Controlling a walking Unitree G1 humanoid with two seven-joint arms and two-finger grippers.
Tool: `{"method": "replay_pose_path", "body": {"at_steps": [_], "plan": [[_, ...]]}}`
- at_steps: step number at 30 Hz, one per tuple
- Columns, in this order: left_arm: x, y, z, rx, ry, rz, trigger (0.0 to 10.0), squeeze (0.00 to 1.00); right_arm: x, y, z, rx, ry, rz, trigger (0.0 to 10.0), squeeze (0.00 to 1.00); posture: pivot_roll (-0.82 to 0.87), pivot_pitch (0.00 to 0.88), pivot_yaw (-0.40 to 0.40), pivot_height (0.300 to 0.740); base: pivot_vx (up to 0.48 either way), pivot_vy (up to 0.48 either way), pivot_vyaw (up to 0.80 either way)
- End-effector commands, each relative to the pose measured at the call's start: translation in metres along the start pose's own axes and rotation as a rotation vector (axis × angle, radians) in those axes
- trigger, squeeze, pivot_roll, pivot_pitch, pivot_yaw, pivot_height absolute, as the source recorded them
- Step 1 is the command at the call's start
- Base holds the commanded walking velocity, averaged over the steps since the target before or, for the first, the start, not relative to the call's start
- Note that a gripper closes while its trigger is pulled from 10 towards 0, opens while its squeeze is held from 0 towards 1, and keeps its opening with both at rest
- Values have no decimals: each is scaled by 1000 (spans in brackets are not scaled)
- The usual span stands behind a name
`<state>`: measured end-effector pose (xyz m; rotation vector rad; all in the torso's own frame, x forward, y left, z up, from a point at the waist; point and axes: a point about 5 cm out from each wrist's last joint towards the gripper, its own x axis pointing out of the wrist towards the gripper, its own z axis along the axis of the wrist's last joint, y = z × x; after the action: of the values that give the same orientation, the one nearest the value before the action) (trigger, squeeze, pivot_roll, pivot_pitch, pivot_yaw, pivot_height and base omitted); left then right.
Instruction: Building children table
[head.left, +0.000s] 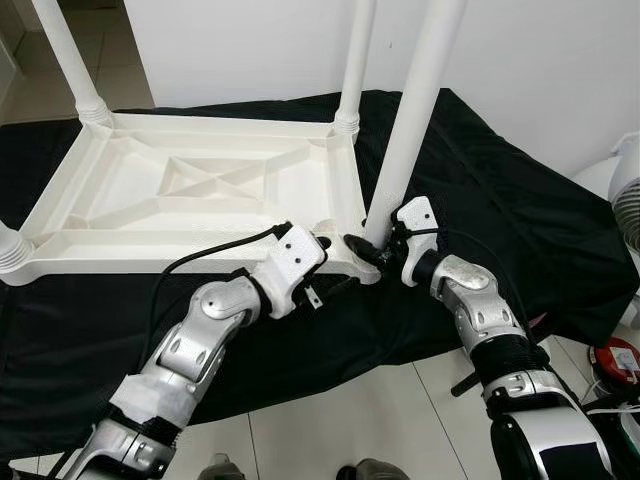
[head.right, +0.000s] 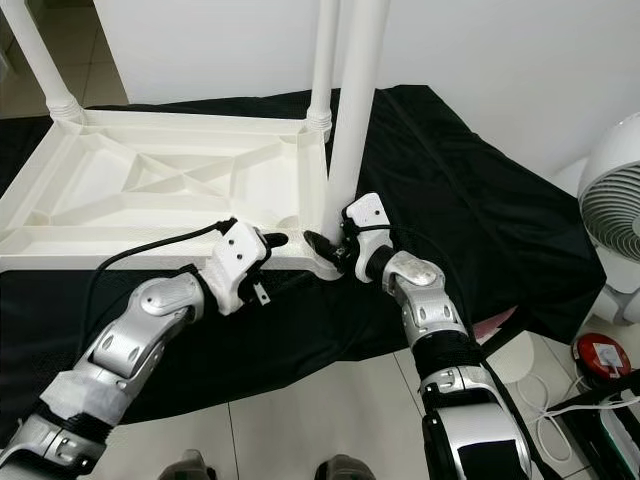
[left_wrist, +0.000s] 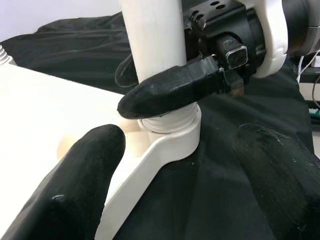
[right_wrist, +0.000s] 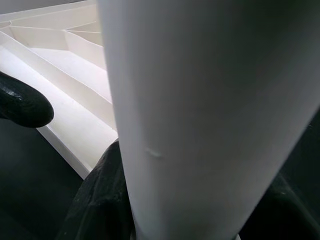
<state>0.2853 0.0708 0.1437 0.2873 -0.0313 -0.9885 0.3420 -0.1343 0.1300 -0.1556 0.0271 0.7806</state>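
Nearest me, the left gripper (head.left: 330, 262) waits just beside the tabletop's near right corner, fingers spread wide and holding nothing, probably ready to steady it. Just right of it, the right gripper (head.left: 372, 250) is clamped around the base of the near right table leg (head.left: 412, 130), apparently seating it into its socket. Beyond, the upturned white tabletop (head.left: 130, 215) rests on black cloth (head.left: 500, 200), its other legs pointing upward.

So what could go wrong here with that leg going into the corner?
The right gripper is shut on the leg low, just above the socket; the long leg could tilt and cross-thread. The left gripper hangs open by the tabletop corner, not holding it, so the top may slide on the black cloth.
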Motion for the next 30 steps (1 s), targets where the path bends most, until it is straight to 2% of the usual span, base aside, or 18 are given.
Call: {"method": "replay_pose_path", "body": {"at_steps": [1,5,6,7,11,14,16,17,20,23,24,25,26,27,28,29,30], "plan": [[-2,-5,0,-14,-3,-74,10000,0,2,8,-9,-11,45,67,0,0,67,0,-17,740,0,0,0],[-2,-7,-1,-24,0,-85,10000,0,0,7,-12,-6,44,69,0,0,64,0,-14,740,0,0,0],[-3,-8,-1,-27,0,-90,10000,0,-2,5,-13,-12,42,61,2588,0,62,0,-13,740,0,0,0],[-3,-9,-1,-29,1,-94,10000,0,-3,4,-14,-7,40,45,10000,0,60,0,-13,740,0,0,0],[-3,-10,-2,-31,2,-97,10000,0,-4,2,-13,9,34,5,10000,0,60,0,-12,740,0,0,0],[-3,-9,-2,-32,5,-99,10000,0,-4,-2,-11,9,39,-90,10000,0,59,0,-14,740,0,0,0],[-3,-9,-2,-32,5,-99,10000,0,-4,-2,-11,9,39,-90,10000,0,59,0,-14,740,0,0,0],[-4,-10,-2,-32,7,-99,10000,0,-2,-1,-7,42,26,-164,10000,0,58,0,-19,740,0,0,0],[-4,-10,-2,-32,7,-99,10000,0,-2,-1,-7,42,26,-164,10000,0,58,0,-19,740,0,0,0],[-4,-12,-2,-37,7,-100,10000,0,5,14,-3,133,33,-385,10000,0,58,0,-23,740,0,0,0],[-4,-12,-2,-37,7,-100,10000,0,5,14,-3,133,33,-385,10000,0,58,0,-23,740,0,0,0],[-3,-11,-2,-38,7,-100,10000,0,6,18,-4,140,50,-463,10000,0,57,0,-24,740,0,0,0],[-3,-11,-2,-38,7,-100,10000,0,6,18,-4,140,50,-463,10000,0,57,0,-24,740,0,0,0],[-3,-11,-1,-39,6,-100,10000,0,4,24,-7,163,80,-613,10000,0,57,0,-24,740,0,0,0],[-3,-11,-1,-39,6,-100,10000,0,4,24,-7,163,80,-613,10000,0,57,0,-24,740,0,0,0],[-3,-11,-1,-39,5,-100,10000,0,2,25,-8,175,88,-668,10000,0,57,0,-24,740,0,0,0],[-2,-11,-1,-38,4,-101,10000,0,4,32,-7,187,81,-705,10000,0,58,0,-26,740,0,0,0]]}}
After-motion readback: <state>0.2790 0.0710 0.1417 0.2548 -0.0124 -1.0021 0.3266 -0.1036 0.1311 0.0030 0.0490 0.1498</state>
